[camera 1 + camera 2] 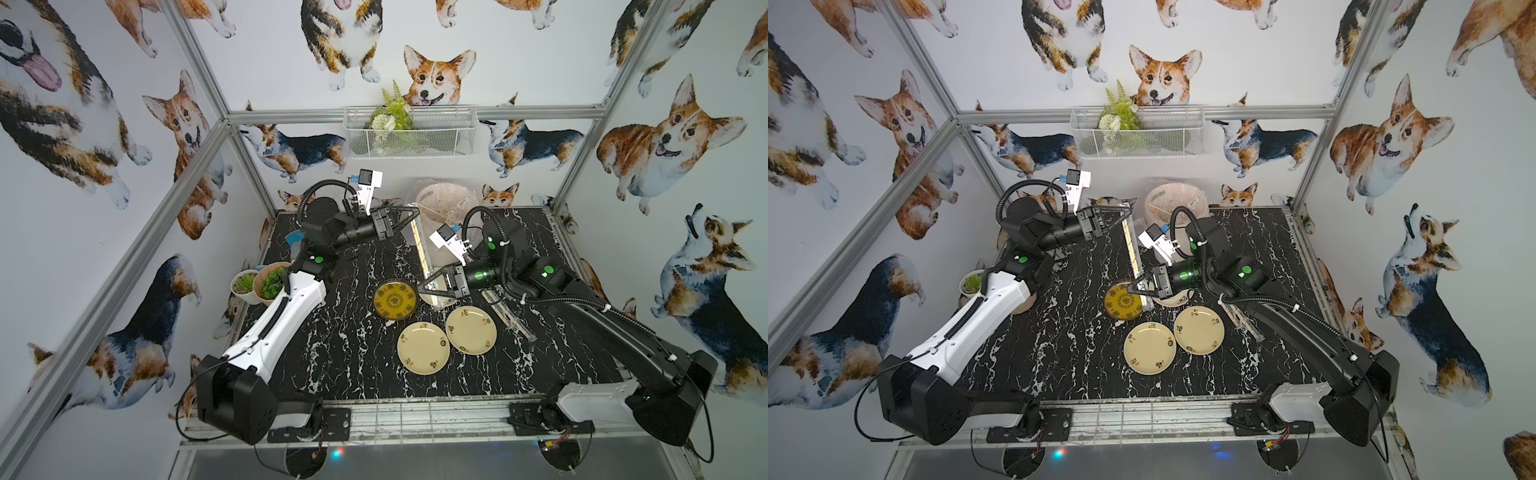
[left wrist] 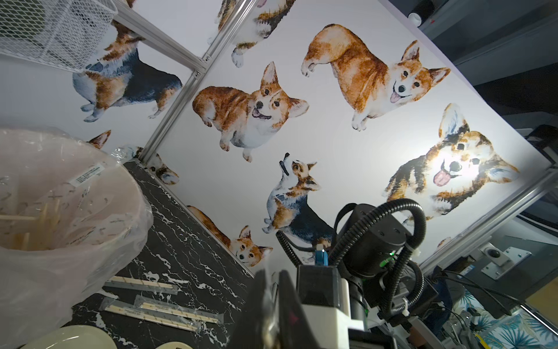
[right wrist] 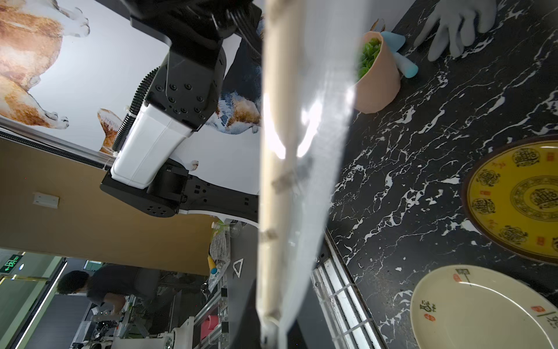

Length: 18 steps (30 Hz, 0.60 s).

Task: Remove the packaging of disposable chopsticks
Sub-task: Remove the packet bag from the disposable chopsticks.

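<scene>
**Two pinches on one crinkly sleeve**

We hold the packaging [image 1: 419,249] up over the table. Our left gripper [image 1: 411,212] pinches its far end, and our right gripper [image 1: 420,286] pinches its near end. It looks light, thin and slippery. The chopsticks [image 3: 273,196] inside look stiff. Best to pull on bare plastic.

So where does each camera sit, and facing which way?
Top views: high over the front, looking down on table, left arm, right arm.
Left wrist: looks past the left hand to the bin and right arm.
Right wrist: looks along the wrapped chopsticks in the right hand; left arm beyond.
Shared: yellow plate, both top views and right wrist.
</scene>
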### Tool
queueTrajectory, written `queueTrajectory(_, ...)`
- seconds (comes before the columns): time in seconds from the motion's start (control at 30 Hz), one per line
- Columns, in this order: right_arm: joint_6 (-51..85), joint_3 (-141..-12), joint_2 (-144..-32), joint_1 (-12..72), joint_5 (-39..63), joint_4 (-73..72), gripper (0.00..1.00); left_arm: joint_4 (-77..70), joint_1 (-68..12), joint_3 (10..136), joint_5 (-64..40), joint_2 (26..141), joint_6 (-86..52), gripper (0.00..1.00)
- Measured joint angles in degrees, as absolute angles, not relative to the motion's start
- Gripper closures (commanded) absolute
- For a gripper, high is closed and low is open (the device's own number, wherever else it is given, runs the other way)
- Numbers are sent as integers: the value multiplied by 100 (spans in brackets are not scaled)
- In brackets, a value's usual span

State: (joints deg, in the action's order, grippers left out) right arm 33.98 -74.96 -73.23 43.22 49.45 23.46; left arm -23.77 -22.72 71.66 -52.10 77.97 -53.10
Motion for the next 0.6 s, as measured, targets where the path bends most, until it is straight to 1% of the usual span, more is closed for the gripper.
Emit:
queueTrajectory(0.2, 3181, -7546, -7286, 4335, 4668, 2512, 100, -2423, -2364, 7057, -5037, 7719, -5358, 99)
queueTrajectory(0.23, 3170, -7548, -7293, 4335, 4652, 2515, 100, -2403, -2373, 7041, -4998, 7686, -5328, 94)
queueTrajectory(0.27, 3170, -7555, -7297, 4335, 4630, 2515, 100, -2399, -2379, 7015, -4941, 7653, -5284, 93)
queueTrajectory(0.33, 3170, -7585, -7328, 4338, 4602, 2515, 100, -2390, -2392, 6984, -4842, 7612, -5214, 94)
queueTrajectory(0.37, 3166, -7605, -7352, 4338, 4587, 2515, 100, -2377, -2392, 6976, -4792, 7599, -5196, 100)
queueTrajectory(0.6, 3168, -7651, -7384, 4338, 4491, 2512, 100, -2268, -2410, 6965, -4569, 7507, -4980, 100)
